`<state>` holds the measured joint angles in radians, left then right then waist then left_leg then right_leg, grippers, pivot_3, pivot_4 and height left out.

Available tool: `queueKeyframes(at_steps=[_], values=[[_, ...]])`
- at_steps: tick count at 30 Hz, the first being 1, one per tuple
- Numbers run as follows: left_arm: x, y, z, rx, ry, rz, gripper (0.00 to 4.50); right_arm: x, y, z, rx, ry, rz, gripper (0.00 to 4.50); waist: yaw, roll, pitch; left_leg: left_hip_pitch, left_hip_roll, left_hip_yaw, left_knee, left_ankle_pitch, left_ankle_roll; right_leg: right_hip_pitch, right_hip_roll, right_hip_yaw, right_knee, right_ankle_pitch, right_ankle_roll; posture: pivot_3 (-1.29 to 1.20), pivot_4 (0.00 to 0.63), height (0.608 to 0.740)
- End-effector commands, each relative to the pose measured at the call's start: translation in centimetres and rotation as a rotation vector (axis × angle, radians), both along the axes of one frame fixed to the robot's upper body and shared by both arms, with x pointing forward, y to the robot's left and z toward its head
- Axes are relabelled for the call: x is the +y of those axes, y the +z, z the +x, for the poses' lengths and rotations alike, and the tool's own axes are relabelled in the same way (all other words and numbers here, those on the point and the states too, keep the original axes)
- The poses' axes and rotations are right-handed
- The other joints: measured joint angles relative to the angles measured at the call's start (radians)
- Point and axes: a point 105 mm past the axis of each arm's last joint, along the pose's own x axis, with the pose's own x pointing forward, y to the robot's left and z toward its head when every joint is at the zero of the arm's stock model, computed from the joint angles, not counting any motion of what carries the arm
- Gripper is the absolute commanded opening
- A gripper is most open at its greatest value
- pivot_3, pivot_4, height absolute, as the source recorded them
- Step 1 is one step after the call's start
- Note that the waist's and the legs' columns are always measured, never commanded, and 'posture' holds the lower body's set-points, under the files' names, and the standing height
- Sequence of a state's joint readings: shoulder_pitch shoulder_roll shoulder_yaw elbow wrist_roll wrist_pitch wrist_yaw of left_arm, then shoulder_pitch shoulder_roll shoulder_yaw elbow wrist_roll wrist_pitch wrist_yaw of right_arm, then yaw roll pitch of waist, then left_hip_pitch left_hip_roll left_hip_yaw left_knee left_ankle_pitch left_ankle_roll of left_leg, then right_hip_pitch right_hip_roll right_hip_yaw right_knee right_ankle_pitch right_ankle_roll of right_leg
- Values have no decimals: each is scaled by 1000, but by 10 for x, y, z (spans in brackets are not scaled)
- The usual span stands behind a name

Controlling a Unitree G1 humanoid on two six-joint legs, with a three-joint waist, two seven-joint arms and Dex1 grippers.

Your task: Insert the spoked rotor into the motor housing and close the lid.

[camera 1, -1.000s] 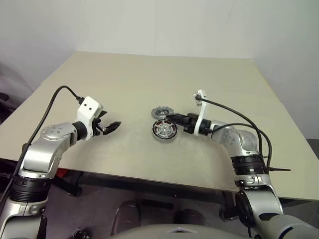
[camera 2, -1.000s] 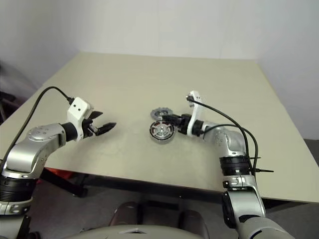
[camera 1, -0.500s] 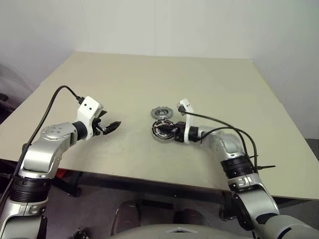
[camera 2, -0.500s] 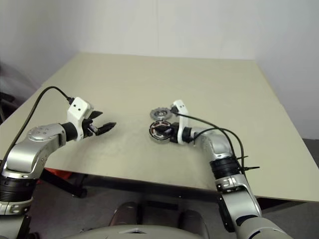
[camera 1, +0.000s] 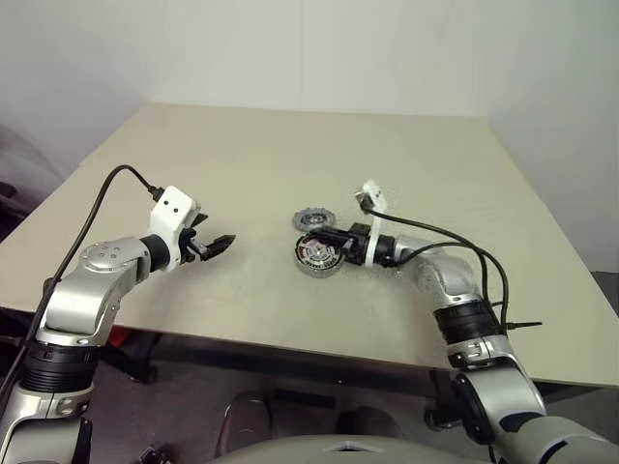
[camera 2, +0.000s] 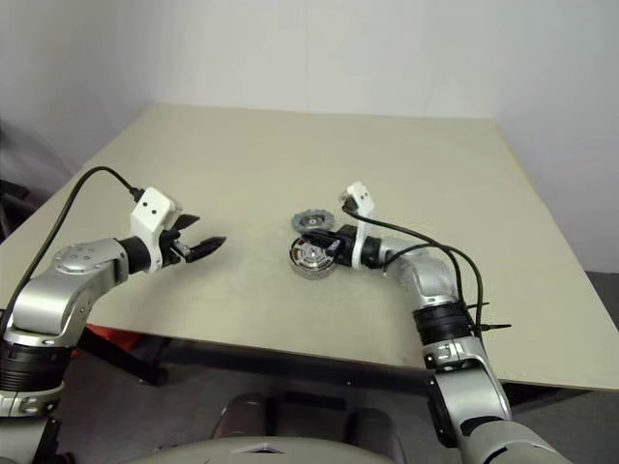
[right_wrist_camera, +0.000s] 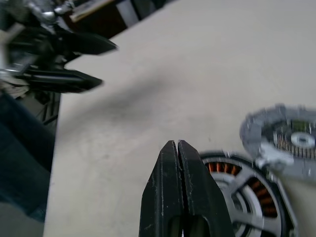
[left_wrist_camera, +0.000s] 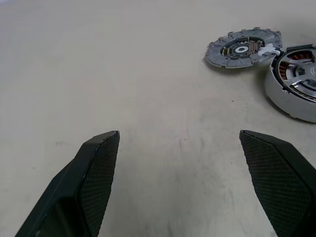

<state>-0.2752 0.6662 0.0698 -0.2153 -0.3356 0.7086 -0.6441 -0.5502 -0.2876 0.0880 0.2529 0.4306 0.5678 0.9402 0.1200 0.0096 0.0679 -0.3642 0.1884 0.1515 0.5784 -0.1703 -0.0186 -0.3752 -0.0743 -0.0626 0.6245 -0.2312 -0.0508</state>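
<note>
The motor housing (camera 1: 318, 256) stands near the middle of the beige counter (camera 1: 290, 164). The spoked rotor (right_wrist_camera: 245, 197) sits inside it: in the right wrist view its silver spokes lie over the ring of copper-coloured windings (right_wrist_camera: 258, 190). The lid (camera 1: 312, 218), a dark grey disc with a notched edge, lies flat on the counter just behind the housing, on the far side from the robot. In the left wrist view the lid (left_wrist_camera: 244, 47) and the housing (left_wrist_camera: 292, 81) are very close at their edges; I cannot tell whether they touch.

The right hand (camera 1: 329, 240) reaches in from the right side, and its two black fingers (right_wrist_camera: 180, 192) are pressed together with nothing between them. Their tip is over the far rim of the housing; whether it touches the rotor or the rim I cannot tell.

The left hand (camera 1: 215, 246) is held above the counter, well apart from the parts, on the left side. Its two fingers (left_wrist_camera: 96, 173) stand wide apart and hold nothing. It points toward the housing and the lid.
</note>
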Motion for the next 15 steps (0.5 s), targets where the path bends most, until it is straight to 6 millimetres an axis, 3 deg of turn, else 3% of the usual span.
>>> queueKeyframes(at_steps=[1, 6, 7, 10, 15], values=[[-3, 15, 3, -62, -8, 1, 4102, 4, 48, -5, -184, 122, 19, 15, 0, 0, 0, -2, 0, 0, 0, 0, 0, -1, 0, 0, 0, 0, -1, 0, 0, 740], [-4, 15, 4, -62, -12, 0, 4102, 2, 52, -14, -380, 312, -217, 15, 0, 0, 0, -6, 0, 0, 1, 0, 0, -5, 0, 0, -1, 1, -1, 0, 0, 740], [-4, 15, 4, -62, -16, 2, 4102, -2, 48, -15, -447, 384, -318, 190, 1, 0, 0, -6, 0, 0, 1, 0, 0, -5, 0, 0, -1, 0, -1, 0, 0, 740], [-6, 15, 6, -63, -29, 8, 4102, -16, 40, -10, -578, 518, -546, 885, 1, 0, 0, -6, 0, 1, 2, -2, 3, -5, 0, 0, -1, 0, -1, 0, 0, 740], [-20, 17, 10, -75, -110, 69, 4102, -18, 48, 3, -754, 768, -798, 2580, -5, 0, 0, -8, 1, 1, 5, -2, 4, -7, 0, 0, 2, 1, -2, 0, 0, 740]])
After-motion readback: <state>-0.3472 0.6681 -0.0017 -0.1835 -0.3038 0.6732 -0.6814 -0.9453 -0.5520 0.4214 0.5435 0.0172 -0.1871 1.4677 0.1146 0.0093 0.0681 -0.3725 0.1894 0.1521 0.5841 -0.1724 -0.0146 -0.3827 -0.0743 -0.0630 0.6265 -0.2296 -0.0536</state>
